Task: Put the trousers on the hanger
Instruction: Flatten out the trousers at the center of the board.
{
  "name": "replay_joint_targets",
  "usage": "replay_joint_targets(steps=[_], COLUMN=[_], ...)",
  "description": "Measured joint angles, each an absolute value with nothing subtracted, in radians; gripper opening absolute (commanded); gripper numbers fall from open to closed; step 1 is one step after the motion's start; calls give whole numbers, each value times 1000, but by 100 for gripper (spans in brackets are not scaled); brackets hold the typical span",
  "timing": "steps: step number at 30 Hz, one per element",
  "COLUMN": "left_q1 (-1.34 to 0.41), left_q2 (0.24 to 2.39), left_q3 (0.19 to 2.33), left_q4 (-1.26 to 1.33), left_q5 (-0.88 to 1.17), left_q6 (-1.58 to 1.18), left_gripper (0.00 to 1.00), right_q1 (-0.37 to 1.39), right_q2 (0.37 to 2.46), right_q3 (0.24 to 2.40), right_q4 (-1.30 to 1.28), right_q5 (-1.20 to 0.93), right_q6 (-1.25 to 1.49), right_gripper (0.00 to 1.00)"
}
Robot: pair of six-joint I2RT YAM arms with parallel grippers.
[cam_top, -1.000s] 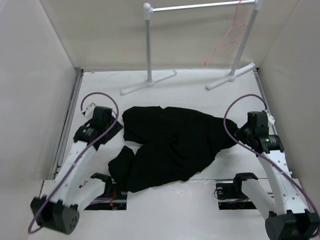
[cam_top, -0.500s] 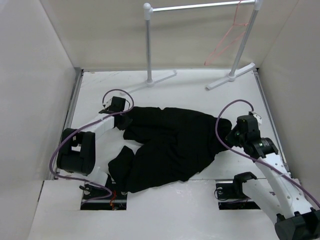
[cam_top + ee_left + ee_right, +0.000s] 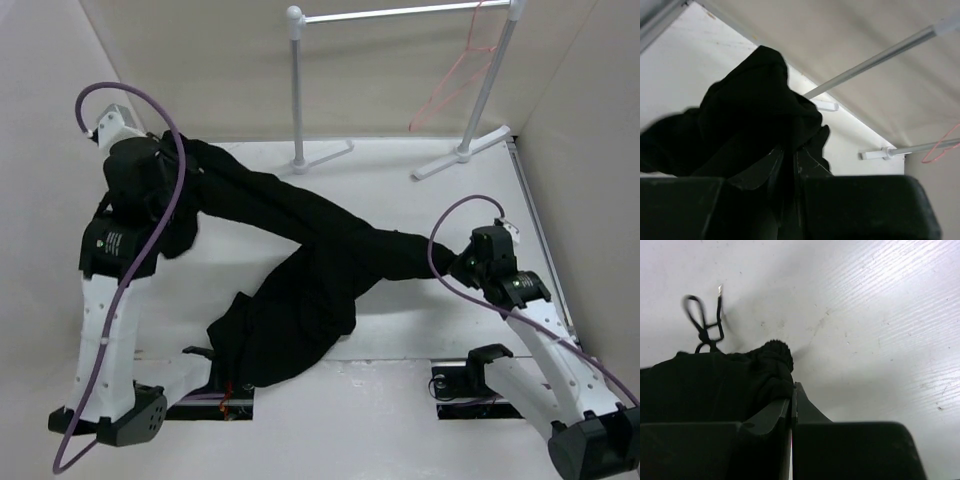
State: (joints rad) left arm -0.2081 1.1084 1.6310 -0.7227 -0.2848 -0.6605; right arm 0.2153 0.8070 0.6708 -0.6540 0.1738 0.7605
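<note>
The trousers stretch taut across the table from 10 o'clock to 3 o'clock, with one leg trailing toward 6 o'clock. The left gripper, held high at 10 o'clock, is clamped on bunched fabric. The right gripper pinches the waist edge near the drawstring. The hanger hangs from the rail at 1 o'clock, well apart. The rail's left post stands between it and the left gripper.
</note>
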Motion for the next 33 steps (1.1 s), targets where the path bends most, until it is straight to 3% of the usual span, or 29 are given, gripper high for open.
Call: replay_joint_targets(steps=[2, 5, 11, 14, 21, 27, 29, 30, 32, 33], left_q1=[-226, -205, -178, -177, 0, 150, 173, 179, 185, 185], left_q2=[1095, 1145, 1506, 1547, 1286, 1368, 1455, 1490, 1555, 1578], left_q3=[1659, 1598, 1387, 1251, 1110, 1026, 1012, 1002, 976, 962], left_q4=[-759, -776, -686, -692, -650, -539, -503, -489, -463, -454], left_q5=[-317, -349, -334, -308, -286, -246, -235, -230, -216, -208], left_q6=[-634, -597, -564, -566, -593, -651, -674, -686, -721, -736], left_gripper=[14, 32, 58, 62, 63, 59, 52, 46, 19, 11], right_q1=[211, 189, 63, -33, -116, -126, -139, -147, -160, -162], right_q2=[801, 779, 719, 700, 707, 707, 707, 709, 714, 716], right_q3=[671, 671, 670, 670, 670, 670, 676, 683, 707, 719], right_q4=[-647, -653, -717, -741, -751, -757, -772, -785, -807, -813], right_q5=[174, 178, 218, 226, 228, 252, 262, 265, 277, 284], right_q6=[761, 763, 765, 767, 767, 764, 764, 764, 764, 763], right_gripper=[3, 2, 4, 4, 8, 1, 0, 0, 0, 0])
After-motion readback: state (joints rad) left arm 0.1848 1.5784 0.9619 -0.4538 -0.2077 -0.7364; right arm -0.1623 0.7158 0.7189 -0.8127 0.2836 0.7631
